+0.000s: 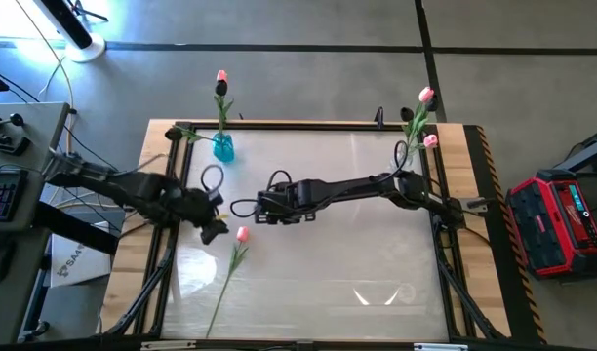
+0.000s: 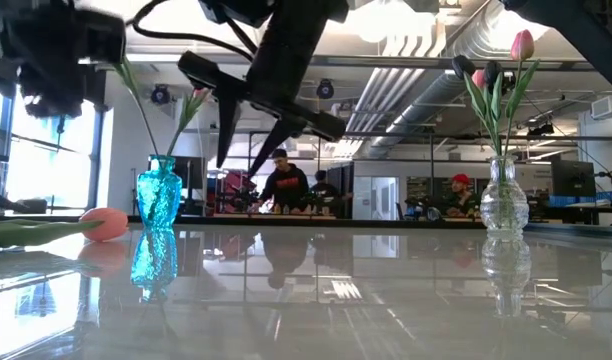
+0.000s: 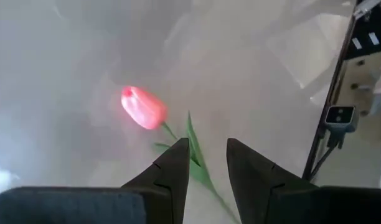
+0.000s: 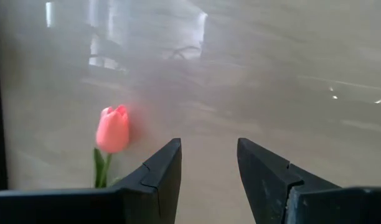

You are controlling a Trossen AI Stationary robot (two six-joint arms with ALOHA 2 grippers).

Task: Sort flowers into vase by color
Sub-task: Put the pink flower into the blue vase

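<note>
A pink tulip [image 1: 242,234] lies flat on the table, its green stem [image 1: 222,288] running toward the near edge. My left gripper [image 1: 213,231] is open just left of the head. In the left wrist view the left gripper [image 3: 207,152] stands over the stem [image 3: 197,158], one finger on either side, with the head [image 3: 142,107] ahead of it. My right gripper [image 1: 255,210] is open and hovers just beyond the head [image 4: 112,129]. A blue vase [image 1: 223,147] holds a pink and a dark tulip. A clear vase [image 2: 504,200] holds pink tulips [image 1: 425,95].
The blue vase [image 2: 158,195] stands at the table's far left and the clear vase at the far right corner. The right arm [image 1: 367,185] stretches across the middle of the table. A black frame [image 1: 464,166] borders the table. People sit in the room behind.
</note>
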